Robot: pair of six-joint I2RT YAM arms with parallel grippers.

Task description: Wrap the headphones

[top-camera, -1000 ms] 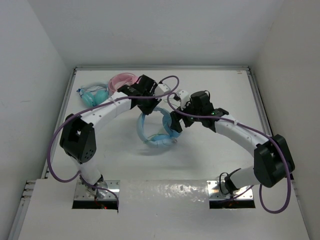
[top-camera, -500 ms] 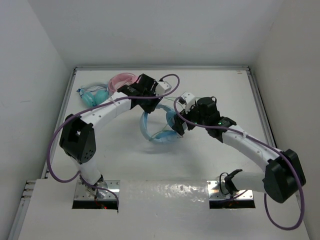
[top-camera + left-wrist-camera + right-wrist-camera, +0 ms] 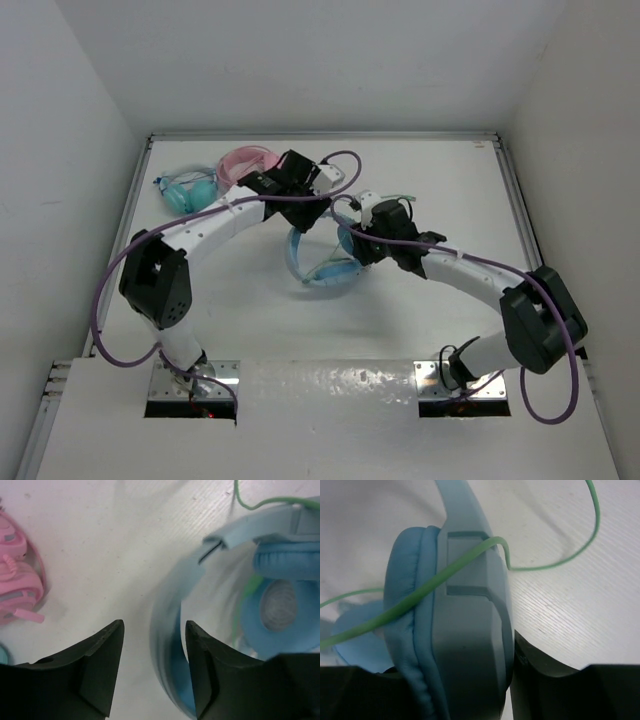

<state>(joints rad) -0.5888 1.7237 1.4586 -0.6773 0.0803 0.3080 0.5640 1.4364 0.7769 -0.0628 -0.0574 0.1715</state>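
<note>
**Light blue headphones mid-worktop, right jaws on one earcup**

At the far left of the white worktop [image 3: 450,180] lie the teal headphones [image 3: 187,190], and the pink headphones [image 3: 245,160] sit just beside them, to their right. Neither arm touches either pair.

The left gripper [image 3: 303,212] reaches in over the middle of the worktop. Its jaws stand apart. In the left wrist view the blue headband [image 3: 167,645] runs up between the two fingers, close to the right-hand one, and shows blurred. It is not pinched.

The light blue headphones [image 3: 325,272] are held up over the centre of the worktop, between the two grippers. The headband arcs to the left and the earcups sit to the right.

The right gripper [image 3: 360,245] comes in from the right. Its jaws are clamped on one padded earcup [image 3: 465,630], with a finger against the grey-blue outer shell and the other on the cushion side. The thin green cable [image 3: 560,562] crosses that shell, then loops loose onto the worktop beyond it.
</note>
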